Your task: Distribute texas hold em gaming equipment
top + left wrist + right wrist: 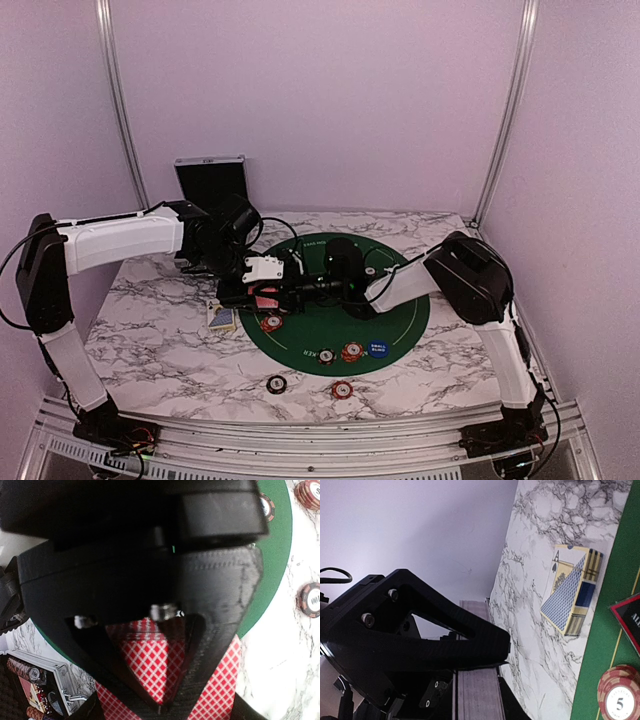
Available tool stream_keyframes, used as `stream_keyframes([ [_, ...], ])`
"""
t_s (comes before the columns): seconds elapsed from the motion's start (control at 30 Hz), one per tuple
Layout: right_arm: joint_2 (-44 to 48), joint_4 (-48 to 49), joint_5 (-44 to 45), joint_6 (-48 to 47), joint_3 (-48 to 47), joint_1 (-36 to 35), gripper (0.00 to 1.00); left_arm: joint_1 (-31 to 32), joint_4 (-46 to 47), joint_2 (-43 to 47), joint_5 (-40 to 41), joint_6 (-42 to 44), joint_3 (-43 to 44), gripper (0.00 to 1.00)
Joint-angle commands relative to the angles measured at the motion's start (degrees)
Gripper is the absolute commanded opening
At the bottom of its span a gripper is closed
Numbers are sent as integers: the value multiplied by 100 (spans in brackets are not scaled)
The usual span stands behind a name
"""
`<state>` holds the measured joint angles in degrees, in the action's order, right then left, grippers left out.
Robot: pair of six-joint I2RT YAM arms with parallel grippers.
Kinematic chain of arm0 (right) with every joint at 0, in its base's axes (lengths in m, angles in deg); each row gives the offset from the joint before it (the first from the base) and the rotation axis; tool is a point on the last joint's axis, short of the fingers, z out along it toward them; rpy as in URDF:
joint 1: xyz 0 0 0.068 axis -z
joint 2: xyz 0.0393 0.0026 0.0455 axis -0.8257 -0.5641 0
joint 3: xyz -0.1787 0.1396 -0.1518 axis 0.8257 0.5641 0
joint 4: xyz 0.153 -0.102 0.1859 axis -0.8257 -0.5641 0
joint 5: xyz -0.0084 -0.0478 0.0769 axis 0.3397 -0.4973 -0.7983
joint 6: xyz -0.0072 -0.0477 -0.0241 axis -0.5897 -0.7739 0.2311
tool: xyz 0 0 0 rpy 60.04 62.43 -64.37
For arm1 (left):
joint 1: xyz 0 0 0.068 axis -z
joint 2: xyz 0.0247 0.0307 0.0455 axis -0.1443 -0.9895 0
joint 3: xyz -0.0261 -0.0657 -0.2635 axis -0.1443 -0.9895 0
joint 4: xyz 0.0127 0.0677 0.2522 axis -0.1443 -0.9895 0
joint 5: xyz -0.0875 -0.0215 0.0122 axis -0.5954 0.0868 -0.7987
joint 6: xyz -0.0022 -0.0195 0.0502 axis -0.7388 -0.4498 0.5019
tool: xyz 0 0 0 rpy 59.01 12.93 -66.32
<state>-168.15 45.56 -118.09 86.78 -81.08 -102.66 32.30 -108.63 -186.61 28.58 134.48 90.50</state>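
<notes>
Marble table (pixel 160 350): carries the round green felt mat (pixel 400 320); both arms reach in and meet over the mat's left edge.
Right gripper (pixel 290 288): opening to let go of the deck of playing cards (pixel 150 665), held above the mat.
Left gripper (pixel 161 707): fingertips against the red-checked card back; I cannot tell whether anything is pinched between them.
Deck heading: edge-on in the right wrist view, its long axis seems to run out along the right gripper's fingers toward the left arm, with the backs facing the left wrist camera.
Card box (pixel 570 595): lies flat on the marble just beside the mat's edge, near the grippers.
Poker chip (pixel 271 323): right under the handover; two more sit off the mat (pixel 277 384).
Blue marker disc (pixel 379 349): near the mat's front edge.
Risk: a pull at the deck could drag several cards, or loosen the clamp and spill cards onto the chip below.
</notes>
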Motion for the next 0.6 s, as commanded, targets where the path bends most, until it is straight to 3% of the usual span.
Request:
stream_keyframes([
  [0.0, 125, -362, -5, -211, -140, 0, 29, -35, 35, 14, -81, -19, 164, 39],
  [0.07, 120, -327, -11, -190, -163, -4, 39, -35, 28, 7, -81, -19, 164, 35],
  [0.2, 67, -173, -46, -93, -260, -26, 48, -39, 32, -15, -114, -47, 155, 35],
  [0.37, 13, -389, -28, -161, -395, -51, 51, -35, 33, -22, -110, -85, 167, 34],
  [0.57, 175, -1399, 129, -852, -428, -18, 55, -54, 29, 14, -84, -159, 107, 31],
])
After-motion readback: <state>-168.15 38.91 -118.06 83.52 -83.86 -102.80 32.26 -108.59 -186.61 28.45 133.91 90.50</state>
